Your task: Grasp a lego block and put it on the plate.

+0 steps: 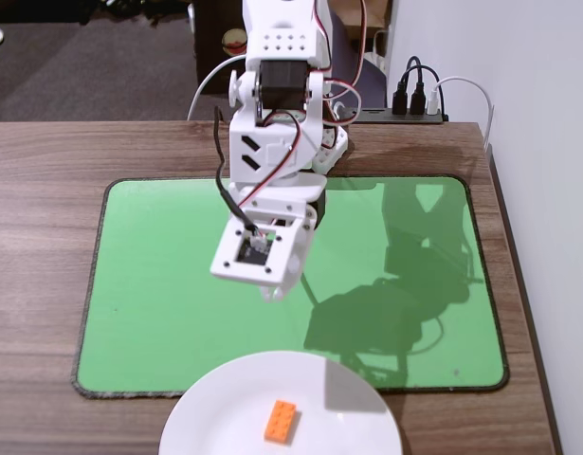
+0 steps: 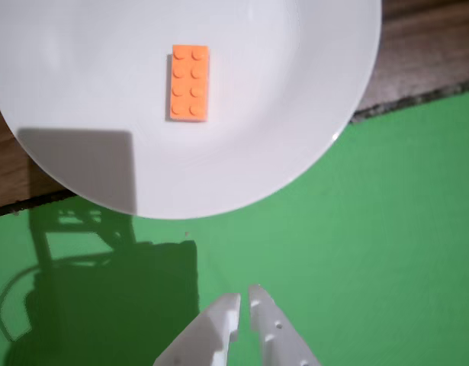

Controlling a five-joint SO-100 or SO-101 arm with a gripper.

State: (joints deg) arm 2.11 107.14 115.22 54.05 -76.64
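Orange lego block lies flat on the white plate, long axis pointing away from the fingers. Fingers nearly closed, empty, above the green mat.

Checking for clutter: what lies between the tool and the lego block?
Wrist view: only bare green mat and white plate surface separate tool from lego block.
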